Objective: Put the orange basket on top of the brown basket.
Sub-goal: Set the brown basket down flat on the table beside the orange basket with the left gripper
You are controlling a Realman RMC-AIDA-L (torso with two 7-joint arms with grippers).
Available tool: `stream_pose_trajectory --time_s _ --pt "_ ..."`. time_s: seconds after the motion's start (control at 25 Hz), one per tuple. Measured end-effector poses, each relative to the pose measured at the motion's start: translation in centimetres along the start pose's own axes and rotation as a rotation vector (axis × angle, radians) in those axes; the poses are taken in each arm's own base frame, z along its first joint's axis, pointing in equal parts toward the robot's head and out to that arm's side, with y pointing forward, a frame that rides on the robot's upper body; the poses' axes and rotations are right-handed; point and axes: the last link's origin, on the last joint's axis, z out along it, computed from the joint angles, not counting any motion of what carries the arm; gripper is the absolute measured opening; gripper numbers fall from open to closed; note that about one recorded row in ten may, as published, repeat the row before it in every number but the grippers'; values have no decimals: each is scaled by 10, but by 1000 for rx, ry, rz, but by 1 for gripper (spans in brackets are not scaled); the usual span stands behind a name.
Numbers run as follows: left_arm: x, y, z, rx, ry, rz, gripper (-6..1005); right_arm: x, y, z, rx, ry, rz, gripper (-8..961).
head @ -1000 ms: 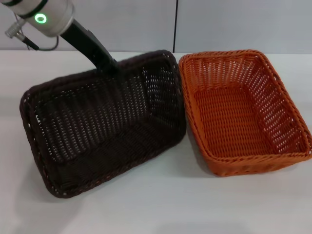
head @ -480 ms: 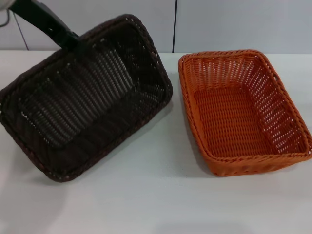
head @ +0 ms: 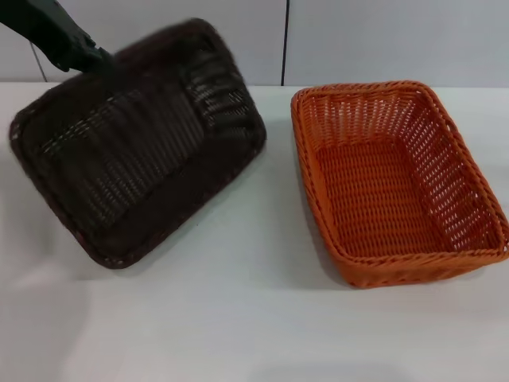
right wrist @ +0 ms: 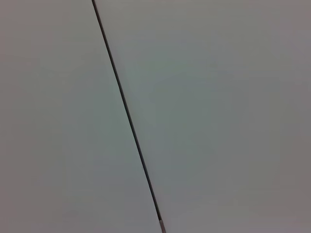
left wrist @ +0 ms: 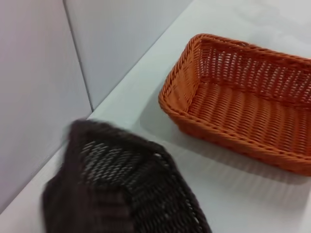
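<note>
At the table's left, the left gripper (head: 95, 57) holds the brown basket (head: 139, 147) tilted by its rim; it could slip and strike the orange basket (head: 394, 179).

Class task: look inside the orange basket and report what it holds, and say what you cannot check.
The orange basket holds nothing: its woven floor is bare in the head and left wrist views. The table beneath it is hidden. The brown basket hangs tilted from the left gripper, apart from the orange basket.
</note>
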Motion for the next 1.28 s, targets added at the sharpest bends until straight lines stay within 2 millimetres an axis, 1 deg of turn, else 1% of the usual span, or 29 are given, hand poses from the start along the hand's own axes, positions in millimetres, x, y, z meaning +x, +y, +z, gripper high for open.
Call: stream_pose_trajectory --time_s 0.16,0.32,0.36,0.48,0.6,0.68,0.72,0.8,0.92,0.96,1.04,1.08,1.12,1.24,1.28 --pt "-1 -2 0 10 11 -8 26 0 0 0 1 1 -1 716" --pt "-1 -4 6 42 37 -20 12 -1 0 1 -1 -1 -2 716" --pt "-1 -6 13 89 62 -29 9 -1 0 1 -1 -1 -2 716" --pt "-2 -8 21 155 61 -48 -2 0 0 1 2 5 -2 716" --pt "-2 -8 21 155 61 -48 29 0 -1 1 5 9 -2 716" --pt "-3 -15 36 299 3 -109 49 0 -1 1 5 9 -1 716" --pt "-3 -15 36 299 3 -109 60 0 0 1 4 9 -2 716" --pt "-5 -21 47 407 -23 -124 80 0 0 2 3 8 -7 716" --pt "-9 -21 59 394 -44 -135 111 -1 1 3 2 6 -19 717" --pt "-11 -19 65 371 -58 -142 154 0 1 3 2 6 -20 717" --pt "-15 -18 72 347 -75 -151 241 0 0 2 5 6 -19 717" --pt "-15 -18 72 347 -75 -151 284 0 0 2 5 6 -19 717" --pt "-19 -17 77 327 -88 -162 327 0 0 2 6 7 -19 717" --pt "-25 -13 90 290 -107 -178 399 0 0 2 6 7 -20 717" --pt "-25 -13 90 290 -107 -178 423 0 1 2 5 8 -20 717"
